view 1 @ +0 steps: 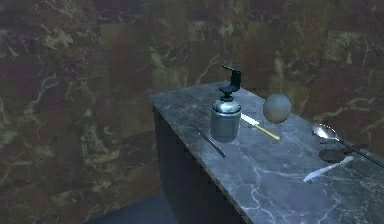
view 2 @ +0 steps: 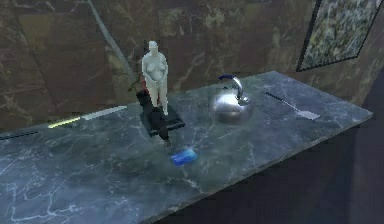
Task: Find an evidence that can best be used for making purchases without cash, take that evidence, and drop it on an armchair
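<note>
A small blue flat rectangle [view 2: 183,157] lies on the dark marble counter [view 2: 90,180] in the arm side view, near its front edge. It sits just in front of a pale statue of a standing figure [view 2: 154,72] on a dark square base [view 2: 162,122].
Right of the statue are a shiny metal kettle [view 2: 231,103] and a flat utensil [view 2: 293,105]; left lies a yellow-and-white knife [view 2: 85,117]. A framed picture [view 2: 345,30] hangs top right. The forward view's counter [view 1: 260,185] carries a pump bottle [view 1: 227,115], brown ball [view 1: 278,107], spoon [view 1: 325,131] and white utensil [view 1: 328,169].
</note>
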### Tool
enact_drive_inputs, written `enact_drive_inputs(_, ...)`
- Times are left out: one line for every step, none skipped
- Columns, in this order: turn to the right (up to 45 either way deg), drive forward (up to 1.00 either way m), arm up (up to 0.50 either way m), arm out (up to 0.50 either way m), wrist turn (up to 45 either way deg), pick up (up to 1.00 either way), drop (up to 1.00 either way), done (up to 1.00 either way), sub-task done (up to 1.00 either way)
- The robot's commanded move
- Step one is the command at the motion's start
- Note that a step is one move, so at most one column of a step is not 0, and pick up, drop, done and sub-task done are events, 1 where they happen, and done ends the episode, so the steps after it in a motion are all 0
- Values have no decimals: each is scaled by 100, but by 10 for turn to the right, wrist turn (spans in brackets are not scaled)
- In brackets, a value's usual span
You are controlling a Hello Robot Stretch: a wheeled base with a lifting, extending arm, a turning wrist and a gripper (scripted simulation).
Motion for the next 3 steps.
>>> enact_drive_inputs(0, 0, 38, 0, 0, 0, 0, 0, 0)
enact_drive_inputs(0, 0, 0, 18, 0, 0, 0, 0, 0)
enact_drive_inputs(0, 0, 0, 0, 450, 0, 0, 0, 0)
